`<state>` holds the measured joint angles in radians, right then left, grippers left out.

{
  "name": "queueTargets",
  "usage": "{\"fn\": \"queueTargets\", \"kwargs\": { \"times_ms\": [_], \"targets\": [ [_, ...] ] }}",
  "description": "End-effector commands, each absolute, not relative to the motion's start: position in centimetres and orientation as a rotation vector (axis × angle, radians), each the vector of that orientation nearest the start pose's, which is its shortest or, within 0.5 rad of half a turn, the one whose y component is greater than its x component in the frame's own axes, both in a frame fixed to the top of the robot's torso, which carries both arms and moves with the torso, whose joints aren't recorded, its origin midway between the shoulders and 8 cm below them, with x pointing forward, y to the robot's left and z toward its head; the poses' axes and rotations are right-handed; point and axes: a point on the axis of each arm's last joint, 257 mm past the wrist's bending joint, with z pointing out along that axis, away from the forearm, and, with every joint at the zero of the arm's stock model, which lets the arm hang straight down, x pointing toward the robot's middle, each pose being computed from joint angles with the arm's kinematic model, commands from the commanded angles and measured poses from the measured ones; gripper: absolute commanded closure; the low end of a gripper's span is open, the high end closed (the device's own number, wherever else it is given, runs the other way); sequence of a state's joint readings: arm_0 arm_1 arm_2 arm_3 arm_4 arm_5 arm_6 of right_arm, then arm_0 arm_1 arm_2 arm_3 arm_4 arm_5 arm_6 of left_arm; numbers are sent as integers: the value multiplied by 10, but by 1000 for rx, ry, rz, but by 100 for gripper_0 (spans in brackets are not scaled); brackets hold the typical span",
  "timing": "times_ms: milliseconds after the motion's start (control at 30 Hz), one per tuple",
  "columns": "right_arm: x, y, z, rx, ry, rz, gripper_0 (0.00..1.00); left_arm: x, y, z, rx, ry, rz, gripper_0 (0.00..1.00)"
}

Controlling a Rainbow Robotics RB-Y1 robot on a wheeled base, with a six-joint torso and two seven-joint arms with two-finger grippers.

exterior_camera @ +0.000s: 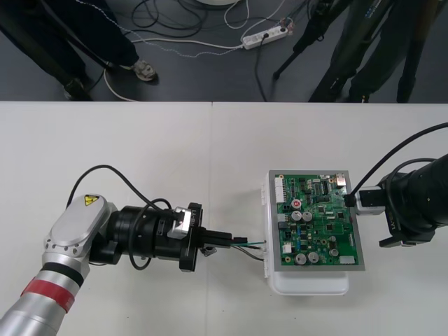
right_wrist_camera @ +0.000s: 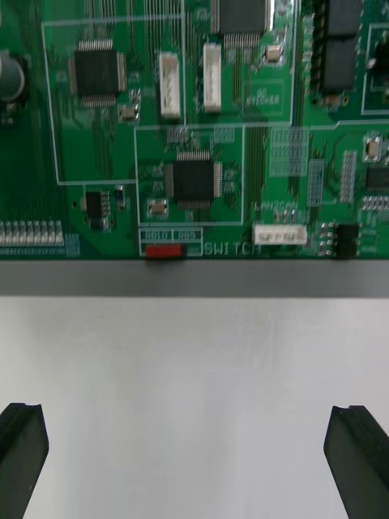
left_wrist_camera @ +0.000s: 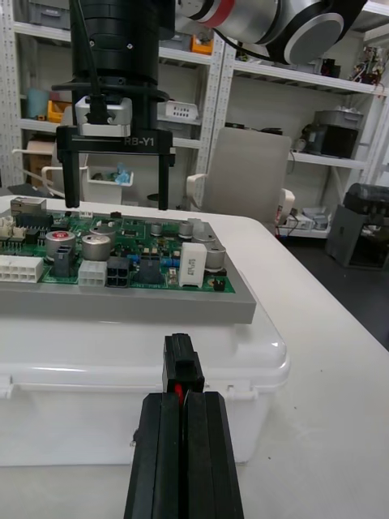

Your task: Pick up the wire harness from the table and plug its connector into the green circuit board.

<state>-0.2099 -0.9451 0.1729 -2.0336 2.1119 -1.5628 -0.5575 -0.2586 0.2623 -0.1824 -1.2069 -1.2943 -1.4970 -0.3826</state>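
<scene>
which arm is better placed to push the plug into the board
Left. The left end effector is shut on the harness plug, which points at the near edge of the green circuit board. The right end effector is open at the board's opposite side, holding nothing.

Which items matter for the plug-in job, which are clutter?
Job: green circuit board on white plastic base; thin-wire harness with small black plug, clamped in left claw; right claw, open at the board's edge.
Clutter: white power strip, loose cables, black tripod legs on dark floor.
</scene>
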Motion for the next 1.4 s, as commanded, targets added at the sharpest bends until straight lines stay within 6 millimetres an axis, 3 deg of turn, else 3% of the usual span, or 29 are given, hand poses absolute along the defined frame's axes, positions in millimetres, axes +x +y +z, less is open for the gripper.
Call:
{"fn": "queueTargets", "kwargs": {
  "times_ms": [33, 733, 1400],
  "targets": [
    [378, -262, -249, -2015, 1945, -131, 0, 332, -30, -240, 1415, 989, -1077, 100],
    [389, -256, -260, -2108, 1886, -262, 0, 341, -43, -233, 1457, 1034, -1103, 100],
    [388, -240, -266, -2132, 1849, -242, 0, 352, -64, -228, 1438, 1055, -1080, 100]
  ]
}}
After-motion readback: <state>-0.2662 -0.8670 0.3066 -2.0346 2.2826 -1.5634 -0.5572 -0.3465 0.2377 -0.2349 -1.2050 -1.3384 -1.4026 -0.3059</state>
